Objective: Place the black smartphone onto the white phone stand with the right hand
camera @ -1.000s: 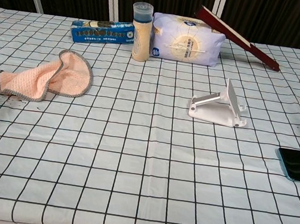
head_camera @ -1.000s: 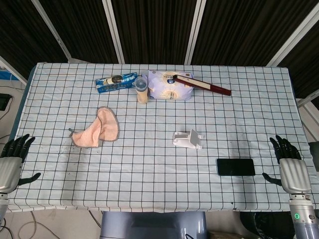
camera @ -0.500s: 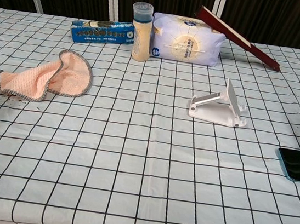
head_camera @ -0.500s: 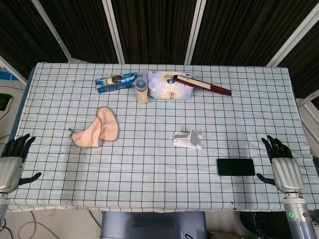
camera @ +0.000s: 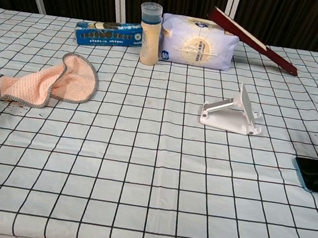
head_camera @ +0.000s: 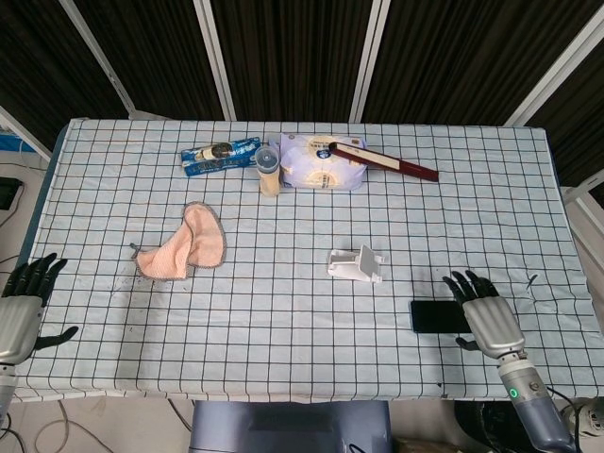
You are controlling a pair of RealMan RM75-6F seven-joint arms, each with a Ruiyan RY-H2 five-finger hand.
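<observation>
Black smartphone point(head_camera: 439, 316) is seen lying flat on the checked tablecloth point(head_camera: 283, 302) at the near right, screen dark; its right end is covered in the head view by the right hand point(head_camera: 486, 316), whose fingers are spread wide over it, holding nothing; whether they touch the phone cannot be told. White phone stand point(head_camera: 357, 265) is set just beyond and left of the phone, apart from it, its back support tilted. At the near left edge the left hand point(head_camera: 24, 307) is held off the table, fingers apart and holding nothing. A peach cloth point(head_camera: 184, 245) is crumpled at mid left; along the far side are ranged a blue packet point(head_camera: 219, 156), a beige bottle point(head_camera: 269, 172), a white pouch point(head_camera: 316, 165) and a dark red folded fan point(head_camera: 382, 160) resting on the pouch.
</observation>
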